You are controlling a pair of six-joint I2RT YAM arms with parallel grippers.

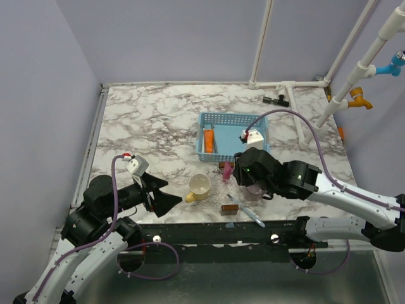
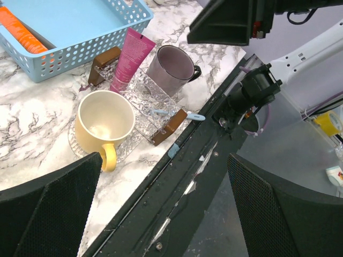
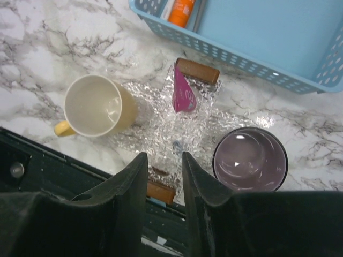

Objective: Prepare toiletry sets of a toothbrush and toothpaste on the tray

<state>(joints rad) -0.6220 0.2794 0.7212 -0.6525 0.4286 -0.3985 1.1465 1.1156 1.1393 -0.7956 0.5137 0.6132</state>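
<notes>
Pink toothpaste (image 3: 185, 91) leaning on tray (image 3: 161, 126) beside toothbrush (image 2: 177, 113), paired as one set; right gripper (image 3: 162, 160) above tray, narrowly parted, empty, likely to straighten them; left gripper (image 2: 165, 158) wide apart, left of tray.

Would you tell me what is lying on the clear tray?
A pink toothpaste tube and a light-blue toothbrush rest on the clear tray; from the right wrist, the right gripper hides its near end.
</notes>
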